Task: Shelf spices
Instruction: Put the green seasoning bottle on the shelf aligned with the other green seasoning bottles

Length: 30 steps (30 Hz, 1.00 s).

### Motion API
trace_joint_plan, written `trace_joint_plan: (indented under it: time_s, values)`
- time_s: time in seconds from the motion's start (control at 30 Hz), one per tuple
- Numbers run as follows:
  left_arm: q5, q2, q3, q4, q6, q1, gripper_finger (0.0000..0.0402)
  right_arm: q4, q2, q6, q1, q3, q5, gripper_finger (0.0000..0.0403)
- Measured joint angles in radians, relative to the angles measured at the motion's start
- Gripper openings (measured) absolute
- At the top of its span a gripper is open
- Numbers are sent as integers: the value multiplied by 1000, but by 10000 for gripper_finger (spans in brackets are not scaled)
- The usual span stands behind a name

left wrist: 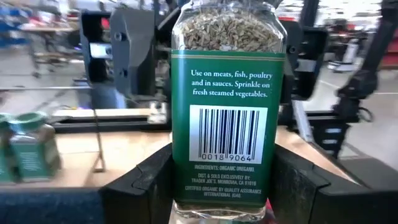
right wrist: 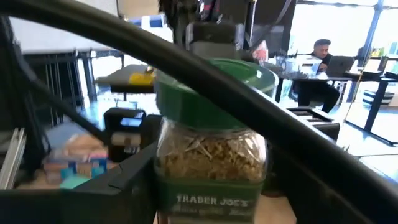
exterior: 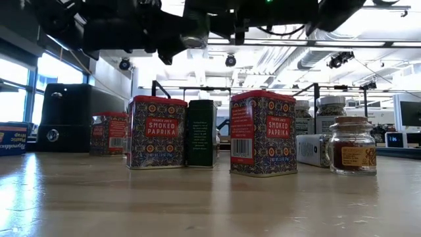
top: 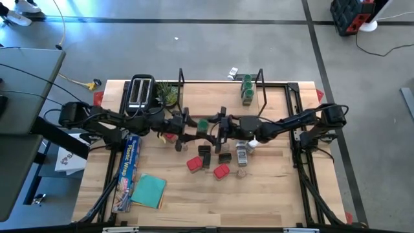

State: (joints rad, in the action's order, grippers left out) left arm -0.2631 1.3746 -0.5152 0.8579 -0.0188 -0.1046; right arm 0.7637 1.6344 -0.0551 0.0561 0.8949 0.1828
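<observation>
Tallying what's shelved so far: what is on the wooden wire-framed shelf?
Three green-lidded herb jars stand at the right end of the wooden shelf. Both arms cover its near edge, hiding anything there.

Green-lidded oregano jar (left wrist: pixel 227 106) upright midair, red paprika tins (exterior: pixel 262 133) mid-table, three jars on shelf (top: pixel 220 83)

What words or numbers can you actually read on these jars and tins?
"SMOKED PAPRIKA": both red tins.
"Use on meats, fish, poultry and in sauces. Sprinkle on fresh steamed vegetables." and "0018 9064": green-labelled oregano jar.
"TRADER JOE'S": green-lidded jar.
Small brown jar: label too small to read.
</observation>
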Motion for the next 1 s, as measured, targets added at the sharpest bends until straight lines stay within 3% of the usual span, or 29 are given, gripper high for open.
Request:
trace_joint_plan:
  time_s: [0.17,0.3,0.5,0.77,1.0]
  values:
    - [-145,0,0,-54,-44,-55,190,-318,-134,-6,1,1,-1,282]
    - [-403,-1,0,-84,-76,-104,190,-590,-257,-52,16,15,58,282]
    - [-663,1,0,-85,-136,-132,190,-922,-247,-172,65,235,89,283]
    - [-698,2,0,-100,-160,-136,190,-1002,-29,-282,40,522,-156,284]
    - [-697,2,1,-108,-155,-136,190,-1017,93,-272,8,654,-381,284]
